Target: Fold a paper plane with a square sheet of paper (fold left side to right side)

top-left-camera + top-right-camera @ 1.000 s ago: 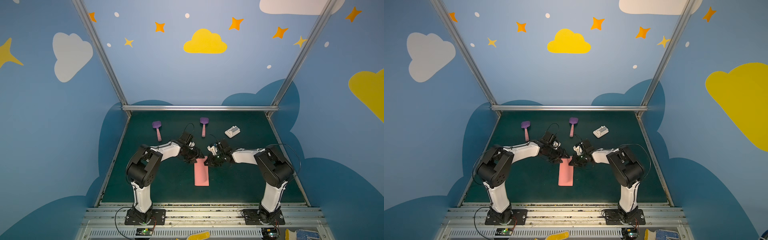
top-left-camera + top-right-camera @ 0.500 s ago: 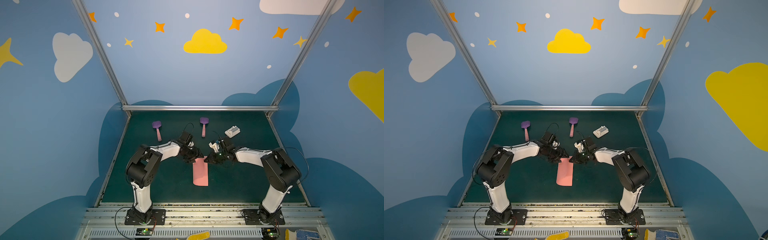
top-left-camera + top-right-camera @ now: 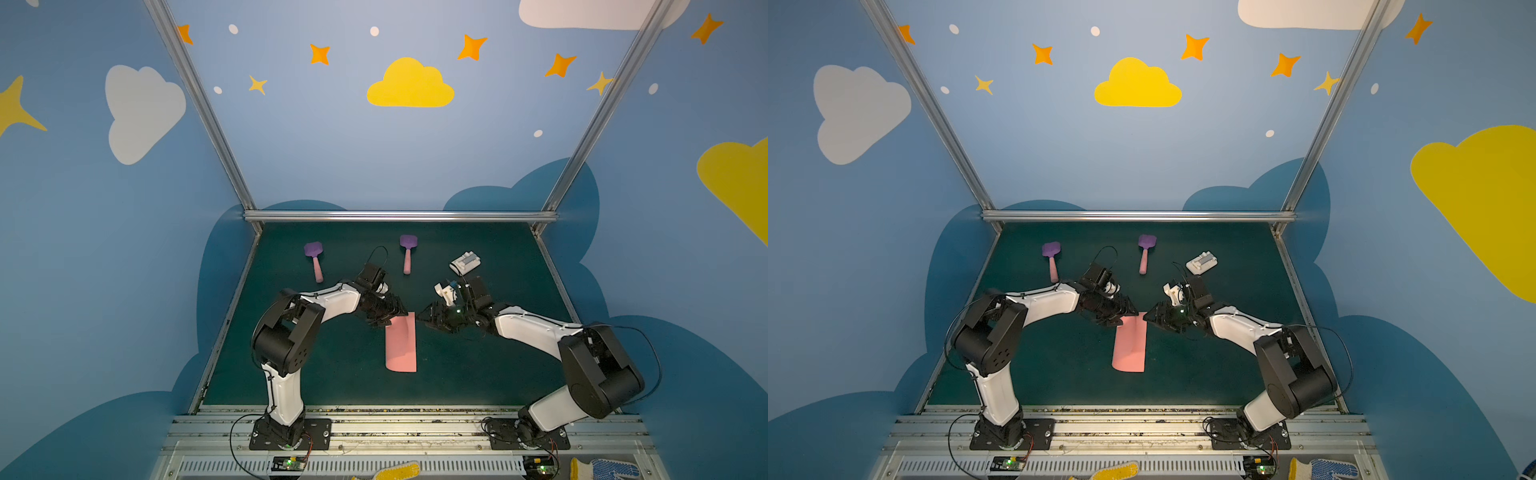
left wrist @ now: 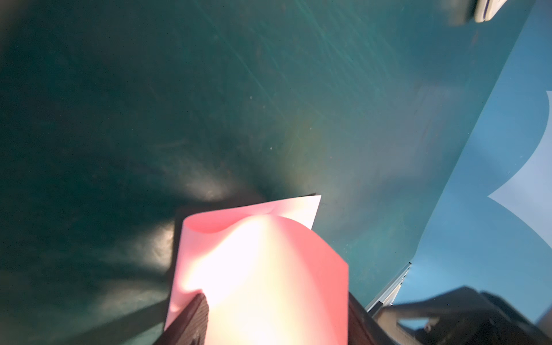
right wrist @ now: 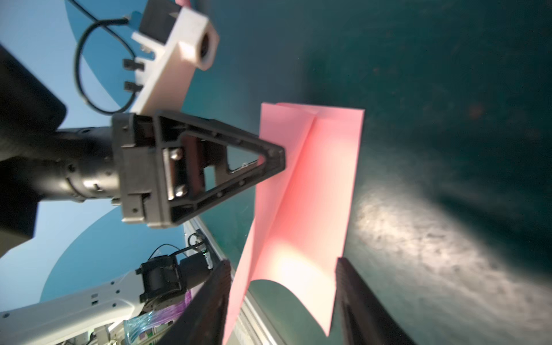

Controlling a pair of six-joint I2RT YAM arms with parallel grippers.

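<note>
The pink paper (image 3: 401, 344), folded into a long strip, lies on the green mat (image 3: 332, 374) with its far end at the tips of both grippers. The left gripper (image 3: 390, 319) has its jaws spread. The end of the strip lies between them, one finger (image 4: 194, 313) overlaps its edge, and the loose upper layer bulges up in the gap. The right gripper (image 3: 426, 321) faces it from the other side, jaws released and wide, grasping nothing. In the right wrist view the curled free edge of the paper rises between its two fingers, and ahead of them the left gripper's tip touches the strip's opposite long edge.

Beyond the left jaws, well apart, lies a purple spatula (image 3: 314, 259). A second spatula (image 3: 407, 254) lies beyond the gap between the two grippers, and a small white block (image 3: 464, 262) lies past the right jaws.

A second ago the right jaws were pinched shut at the strip's far corner. They have since let go and sit just beside it, and the right elbow has swung outward. The paper stays where it was, with its upper layer now sprung up. The left gripper has barely shifted.
</note>
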